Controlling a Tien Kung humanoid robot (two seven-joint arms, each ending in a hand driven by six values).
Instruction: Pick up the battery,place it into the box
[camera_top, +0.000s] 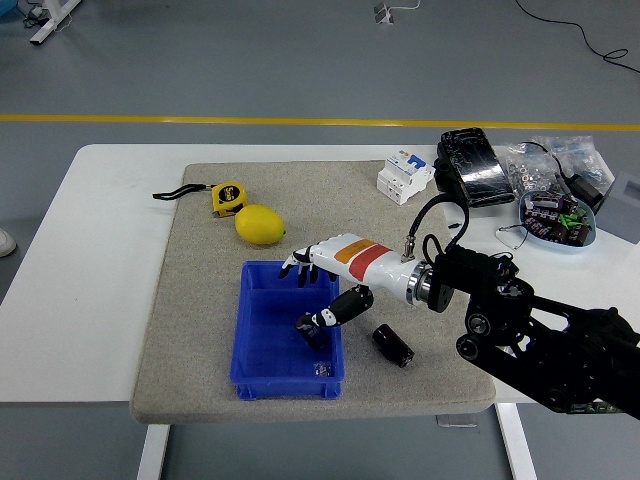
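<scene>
Nearest the table's front edge: the blue box (287, 325), open-topped, on the grey mat (190, 340), with something small and pale inside near its front right corner, too small to identify. Just right of the box wall, apart from it: the battery (393, 345), a dark cylinder lying flat on the mat, long axis running diagonally from upper left to lower right. Untouched, not in the box; the pick already made was of another dark cylinder.

Above the box's right half: the right hand (318, 292), reaching in from the right on a white forearm with an orange and red band. Fingers spread and hanging loose over the box, thumb tip low near the right wall, that other cylinder at its end. Over the right spot, then, for a release: first battery lying right of and slightly nearer than the hand, beneath the wrist rather than under the fingertips. Probable need: the cylinder at the thumb let go fully and left in the box. Risk of rolling the battery if nudged along its side.

Only 1 arm in view; left hand nowhere visible, so the right one by default the nearer.

Farther back on the mat: a lemon (260, 225), then a yellow tape measure (227, 198). Toward the far right: a white circuit breaker (404, 176), a black pouch (473, 167) and a dish of small parts (557, 217).
</scene>
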